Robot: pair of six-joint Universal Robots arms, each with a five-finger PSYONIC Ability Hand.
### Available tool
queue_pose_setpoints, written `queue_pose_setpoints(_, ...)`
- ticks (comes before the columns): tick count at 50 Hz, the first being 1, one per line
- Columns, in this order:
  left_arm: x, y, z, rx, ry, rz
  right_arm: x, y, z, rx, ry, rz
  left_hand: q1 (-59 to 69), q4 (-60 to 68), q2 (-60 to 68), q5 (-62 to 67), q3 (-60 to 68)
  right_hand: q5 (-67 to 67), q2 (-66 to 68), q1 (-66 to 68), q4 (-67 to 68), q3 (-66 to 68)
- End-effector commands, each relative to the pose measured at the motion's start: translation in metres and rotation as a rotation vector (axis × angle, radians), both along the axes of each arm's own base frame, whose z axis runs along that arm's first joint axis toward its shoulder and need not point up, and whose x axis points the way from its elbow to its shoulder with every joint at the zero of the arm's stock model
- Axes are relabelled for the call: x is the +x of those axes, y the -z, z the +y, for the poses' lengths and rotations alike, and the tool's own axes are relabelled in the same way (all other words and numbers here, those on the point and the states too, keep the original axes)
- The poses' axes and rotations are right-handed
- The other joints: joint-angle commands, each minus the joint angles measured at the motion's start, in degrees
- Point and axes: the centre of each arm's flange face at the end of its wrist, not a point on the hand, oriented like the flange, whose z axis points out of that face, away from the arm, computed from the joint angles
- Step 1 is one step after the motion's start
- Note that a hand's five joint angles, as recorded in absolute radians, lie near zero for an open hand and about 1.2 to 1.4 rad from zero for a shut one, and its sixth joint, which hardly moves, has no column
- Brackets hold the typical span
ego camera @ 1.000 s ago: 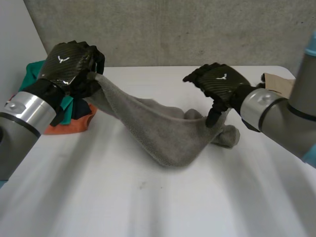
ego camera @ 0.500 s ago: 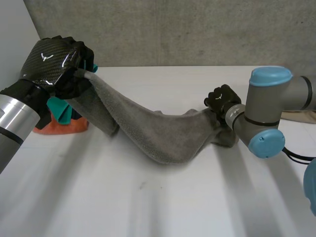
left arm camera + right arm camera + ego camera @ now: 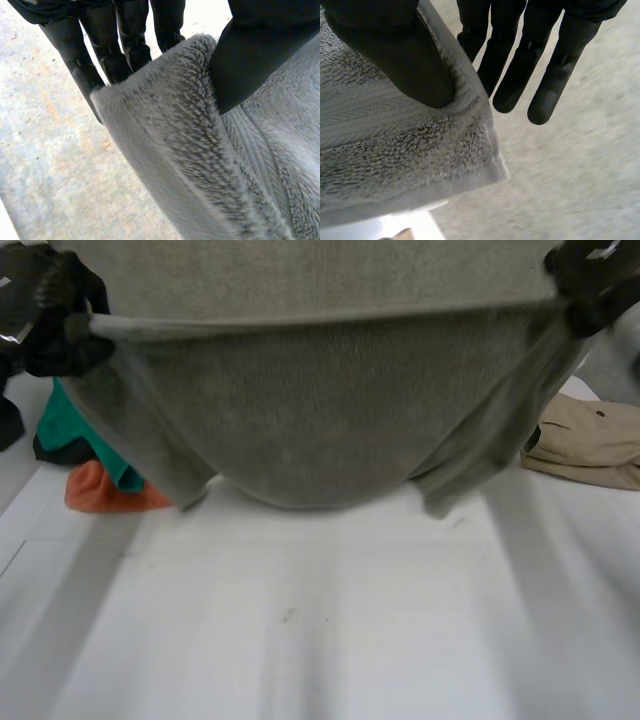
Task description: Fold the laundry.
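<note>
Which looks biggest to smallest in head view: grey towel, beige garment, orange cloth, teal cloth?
1. grey towel, though nearest the camera.
2. beige garment.
3. orange cloth and teal cloth: alike, both partly hidden by the towel.

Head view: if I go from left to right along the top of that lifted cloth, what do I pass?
black left hand pinching one corner → grey terry towel stretched between the hands → black right hand pinching the other corner
</note>
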Motion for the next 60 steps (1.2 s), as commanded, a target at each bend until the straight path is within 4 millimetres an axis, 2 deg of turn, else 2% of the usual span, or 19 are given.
queue_pose_setpoints(1, 0.001, -0.013, 0.014, 0.150, 0.023, -0.064, -0.032, -0.044, 0.058, 0.018, -0.020, 0.033, 12.4, 11.2, 11.3, 14.8, 11.7, 13.5, 12.3, 15.0, 11.4, 12.0)
queue_pose_setpoints(6, -0.011, 0.009, 0.025, 0.289, 0.079, -0.206, -0.028, -0.021, 0.069, 0.190, -0.100, 0.054, 12.4, 11.2, 11.3, 14.8, 11.7, 13.5, 12.3, 15.0, 11.4, 12.0)
queue_pose_setpoints(10, -0.027, 0.037, 0.026, 0.373, 0.129, -0.352, -0.019, 0.014, 0.059, 0.331, -0.149, 0.098, 12.4, 11.2, 11.3, 14.8, 11.7, 13.5, 12.3, 15.0, 11.4, 12.0)
queue_pose_setpoints(16, -0.042, 0.076, -0.011, 0.401, 0.105, -0.507, -0.012, 0.070, 0.020, 0.450, -0.117, 0.181, 12.4, 11.2, 11.3, 14.8, 11.7, 13.5, 12.3, 15.0, 11.4, 12.0)
queue_pose_setpoints(20, -0.054, 0.080, -0.049, 0.313, 0.045, -0.521, 0.000, 0.083, -0.011, 0.403, -0.064, 0.159, 12.4, 11.2, 11.3, 14.8, 11.7, 13.5, 12.3, 15.0, 11.4, 12.0)
queue_pose_setpoints(22, -0.062, 0.070, -0.077, 0.199, -0.004, -0.491, 0.005, 0.083, -0.025, 0.354, -0.033, 0.126, 12.4, 11.2, 11.3, 14.8, 11.7, 13.5, 12.3, 15.0, 11.4, 12.0)
queue_pose_setpoints(25, -0.069, 0.051, -0.105, 0.036, -0.058, -0.429, 0.013, 0.065, -0.056, 0.156, 0.025, 0.010, 12.4, 11.2, 11.3, 14.8, 11.7, 13.5, 12.3, 15.0, 11.4, 12.0)
queue_pose_setpoints(26, -0.073, 0.031, -0.121, -0.096, -0.094, -0.368, 0.015, 0.058, -0.063, 0.094, 0.033, -0.029, 12.4, 11.2, 11.3, 14.8, 11.7, 13.5, 12.3, 15.0, 11.4, 12.0)
queue_pose_setpoints(29, -0.076, -0.001, -0.136, -0.292, -0.137, -0.255, 0.019, 0.022, -0.083, -0.186, 0.039, -0.202, 12.4, 11.2, 11.3, 14.8, 11.7, 13.5, 12.3, 15.0, 11.4, 12.0)
queue_pose_setpoints(30, -0.075, -0.023, -0.142, -0.408, -0.159, -0.154, 0.019, 0.013, -0.085, -0.253, 0.035, -0.245, 12.4, 11.2, 11.3, 14.8, 11.7, 13.5, 12.3, 15.0, 11.4, 12.0)
queue_pose_setpoints(34, -0.070, -0.060, -0.139, -0.563, -0.161, 0.076, 0.017, -0.022, -0.084, -0.547, -0.017, -0.402, 12.4, 11.2, 11.3, 14.8, 11.7, 13.5, 12.3, 15.0, 11.4, 12.0)
queue_pose_setpoints(38, -0.066, -0.057, -0.137, -0.528, -0.137, 0.177, 0.019, -0.026, -0.076, -0.633, -0.049, -0.439, 12.4, 11.2, 11.3, 14.8, 11.7, 13.5, 12.3, 15.0, 11.4, 12.0)
queue_pose_setpoints(40, -0.066, -0.048, -0.139, -0.490, -0.133, 0.171, 0.023, -0.018, -0.074, -0.589, -0.071, -0.433, 12.4, 11.2, 11.3, 14.8, 11.7, 13.5, 12.3, 15.0, 11.4, 12.0)
queue_pose_setpoints(45, -0.065, 0.004, -0.141, -0.279, -0.108, 0.104, 0.025, 0.017, -0.076, -0.412, -0.087, -0.411, 12.4, 11.2, 11.3, 14.8, 11.7, 13.5, 12.3, 15.0, 11.4, 12.0)
queue_pose_setpoints(48, -0.064, 0.032, -0.139, -0.176, -0.096, 0.073, 0.025, 0.049, -0.076, -0.261, -0.082, -0.372, 12.4, 11.2, 11.3, 14.8, 11.7, 13.5, 12.3, 15.0, 11.4, 12.0)
queue_pose_setpoints(49, -0.065, 0.053, -0.136, -0.105, -0.078, 0.049, 0.026, 0.059, -0.076, -0.221, -0.080, -0.360, 12.4, 11.2, 11.3, 14.8, 11.7, 13.5, 12.3, 15.0, 11.4, 12.0)
queue_pose_setpoints(51, -0.066, 0.074, -0.133, -0.040, -0.062, 0.025, 0.026, 0.085, -0.072, -0.110, -0.076, -0.316, 12.4, 11.2, 11.3, 14.8, 11.7, 13.5, 12.3, 15.0, 11.4, 12.0)
queue_pose_setpoints(56, -0.064, 0.138, -0.110, 0.162, -0.007, -0.062, 0.026, 0.133, -0.057, 0.084, -0.085, -0.204, 12.4, 11.2, 11.3, 14.8, 11.7, 13.5, 12.3, 15.0, 11.4, 12.0)
queue_pose_setpoints(60, -0.059, 0.168, -0.088, 0.276, 0.021, -0.146, 0.022, 0.160, -0.041, 0.211, -0.079, -0.110, 12.4, 11.2, 11.3, 14.8, 11.7, 13.5, 12.3, 15.0, 11.4, 12.0)
